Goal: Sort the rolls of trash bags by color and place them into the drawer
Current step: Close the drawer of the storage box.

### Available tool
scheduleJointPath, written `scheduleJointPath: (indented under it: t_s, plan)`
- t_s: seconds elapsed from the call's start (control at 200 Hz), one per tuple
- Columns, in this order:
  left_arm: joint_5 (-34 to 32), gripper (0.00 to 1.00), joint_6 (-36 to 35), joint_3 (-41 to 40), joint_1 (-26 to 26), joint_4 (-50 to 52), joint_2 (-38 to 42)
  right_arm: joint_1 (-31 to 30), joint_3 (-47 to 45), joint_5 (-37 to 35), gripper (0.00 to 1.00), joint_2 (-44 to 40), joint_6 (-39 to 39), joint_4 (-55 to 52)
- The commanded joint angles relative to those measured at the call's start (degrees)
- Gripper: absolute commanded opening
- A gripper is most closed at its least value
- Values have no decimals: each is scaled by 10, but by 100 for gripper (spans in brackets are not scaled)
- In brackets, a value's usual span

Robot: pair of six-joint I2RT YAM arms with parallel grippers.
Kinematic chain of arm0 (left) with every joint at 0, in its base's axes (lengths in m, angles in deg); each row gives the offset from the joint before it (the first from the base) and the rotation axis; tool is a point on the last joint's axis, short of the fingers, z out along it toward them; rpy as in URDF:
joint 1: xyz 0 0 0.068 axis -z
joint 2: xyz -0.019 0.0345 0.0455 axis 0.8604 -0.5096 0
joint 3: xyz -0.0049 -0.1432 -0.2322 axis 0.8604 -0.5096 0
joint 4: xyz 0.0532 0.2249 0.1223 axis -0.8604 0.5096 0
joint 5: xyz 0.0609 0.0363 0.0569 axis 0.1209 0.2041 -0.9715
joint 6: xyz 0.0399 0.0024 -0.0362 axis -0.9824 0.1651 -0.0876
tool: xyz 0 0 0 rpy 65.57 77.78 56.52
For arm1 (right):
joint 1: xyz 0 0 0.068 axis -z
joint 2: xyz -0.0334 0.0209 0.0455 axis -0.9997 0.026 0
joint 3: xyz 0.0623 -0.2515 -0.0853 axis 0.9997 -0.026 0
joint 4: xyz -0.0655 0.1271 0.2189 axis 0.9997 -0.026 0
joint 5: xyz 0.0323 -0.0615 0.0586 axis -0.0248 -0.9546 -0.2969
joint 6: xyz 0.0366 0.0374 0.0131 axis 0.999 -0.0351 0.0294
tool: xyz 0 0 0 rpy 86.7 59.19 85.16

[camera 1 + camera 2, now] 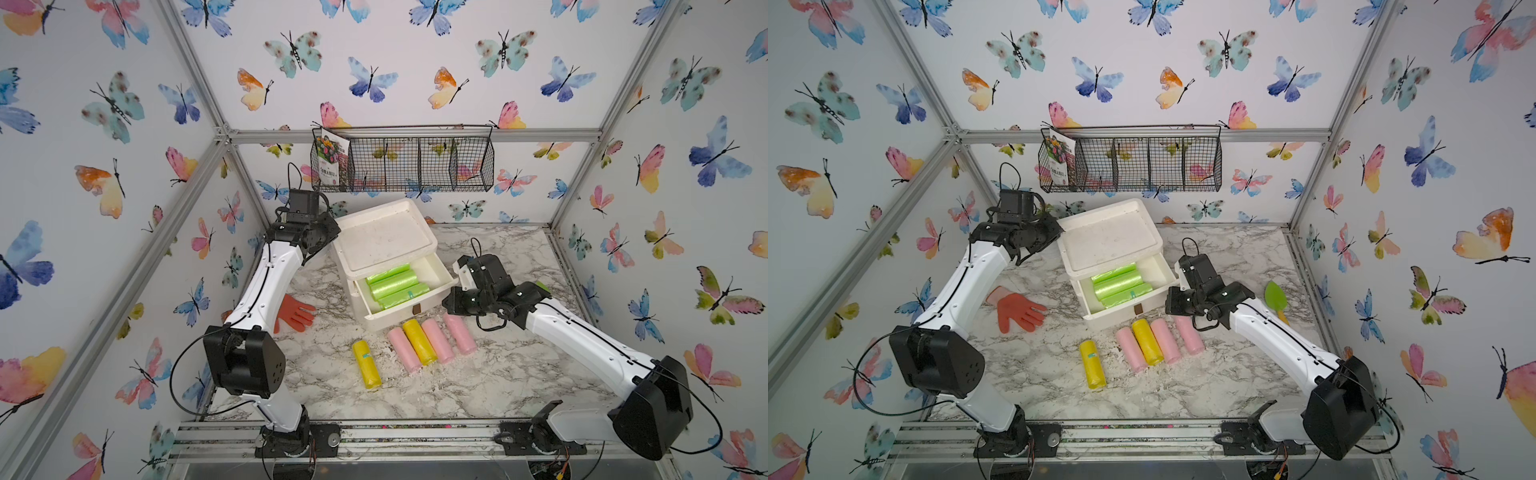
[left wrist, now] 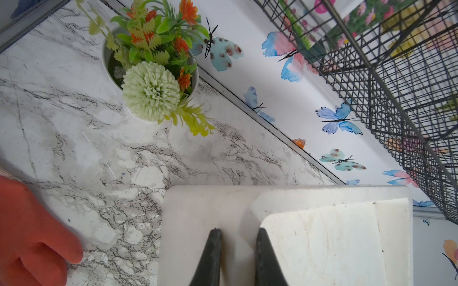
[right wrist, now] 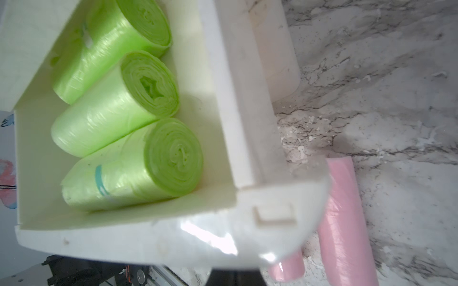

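While the green rolls lie in the drawer and pink rolls and yellow rolls wait nearer the front edge of the desk, the clenched right gripper should push the drawer closed; the left gripper's hold I cannot tell.

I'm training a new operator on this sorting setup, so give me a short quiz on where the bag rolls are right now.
1. Which colour of rolls lies in the drawer? A pink, B green, C yellow.
2. True or false: both yellow rolls lie on the table.
3. How many pink rolls lie on the table?
Key: 1 B, the green rolls; 2 true; 3 three.
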Motion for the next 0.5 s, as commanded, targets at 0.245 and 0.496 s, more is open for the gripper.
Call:
scheduleJointPath:
  t_s: [0.245,0.496]
  plan:
    - [41,0,27,-22,15,49,-22,-24,81,45,2,66,16,66]
    - [43,0,30,-28,20,44,-21,-72,146,42,2,129,26,86]
